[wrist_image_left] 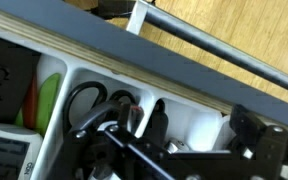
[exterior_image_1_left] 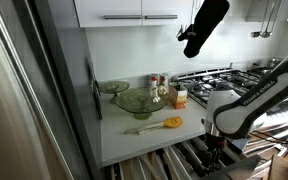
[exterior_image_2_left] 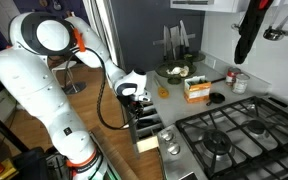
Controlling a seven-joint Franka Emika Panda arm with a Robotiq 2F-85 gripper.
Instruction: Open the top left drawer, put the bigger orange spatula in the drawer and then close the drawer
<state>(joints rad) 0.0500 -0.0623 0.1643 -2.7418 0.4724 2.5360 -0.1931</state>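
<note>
Your shallow dark grey-brown drawer with silver bar handle [wrist_image_left: 114,48] stands open. The gripper [exterior_image_2_left: 134,102] hangs over it, jaws spread and empty. The broad orange-headed spatula [exterior_image_1_left: 160,125] lies near the counter's [exterior_image_1_left: 124,142] front edge, not yet placed. Closing remains.

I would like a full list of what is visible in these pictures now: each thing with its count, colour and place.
drawer: one, dark grey front with silver bar handle, pulled open below the counter, utensils inside
orange spatula: one, orange head, lying on the counter
carton: one, orange and white, on the counter near the stove
glass bowls: two, clear greenish, at the back of the counter
counter: one, pale grey, beside the stove
gas stove: one, steel with black grates
oven glove: one, black, hanging above the stove
arm: one, white
gripper: one, black, open, over the open drawer
</note>
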